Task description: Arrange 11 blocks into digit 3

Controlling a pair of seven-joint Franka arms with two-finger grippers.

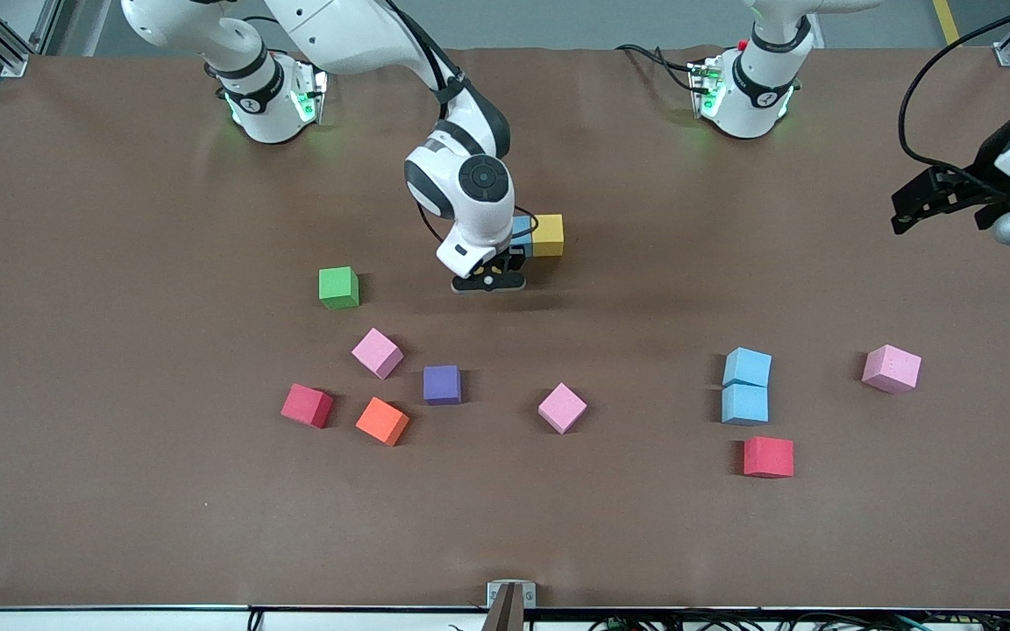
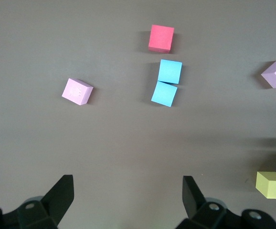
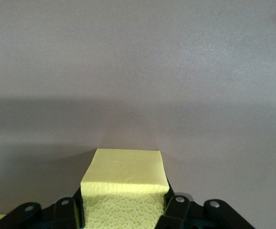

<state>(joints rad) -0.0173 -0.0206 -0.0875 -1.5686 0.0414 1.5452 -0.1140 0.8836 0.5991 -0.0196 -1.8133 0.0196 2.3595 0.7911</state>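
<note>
Presently, findings as follows.

Table: brown table [image 1: 119, 508]; all places below are taken from the yellow-and-blue pair.
Right arm: reaches from its base to the table's middle; right gripper [image 1: 489, 279] hangs low, just beside the pair on the front-camera side.
Right gripper, hold: jaws closed on a yellow cube [image 3: 123, 188], seen in the right wrist view; in the front view the cube is hidden under the hand.
Left arm: waiting; left gripper [image 1: 939, 200] well apart from the pair, over the left arm's end of the table, jaws spread wide, holding nothing.
Figure begun: yellow block [image 1: 547, 235] touching a light blue block [image 1: 522, 235], the latter partly hidden by the right arm.
Step in hand, judged: setting the held yellow cube against the pair; most of the figure is not yet built.
Next move, judged: lower squarely, flush to the neighbours, release without nudging them.
Loose blocks, nearer the camera than the pair: two touching light blue cubes [image 1: 746, 386], red cube [image 1: 768, 457], pink cube [image 1: 892, 368], pink cube [image 1: 562, 407], purple cube [image 1: 442, 384], pink cube [image 1: 377, 353], red cube [image 1: 307, 406].
Not for the figure: green cube [image 1: 338, 287], orange cube [image 1: 382, 421].
Obstruction: none seen at the pair.
</note>
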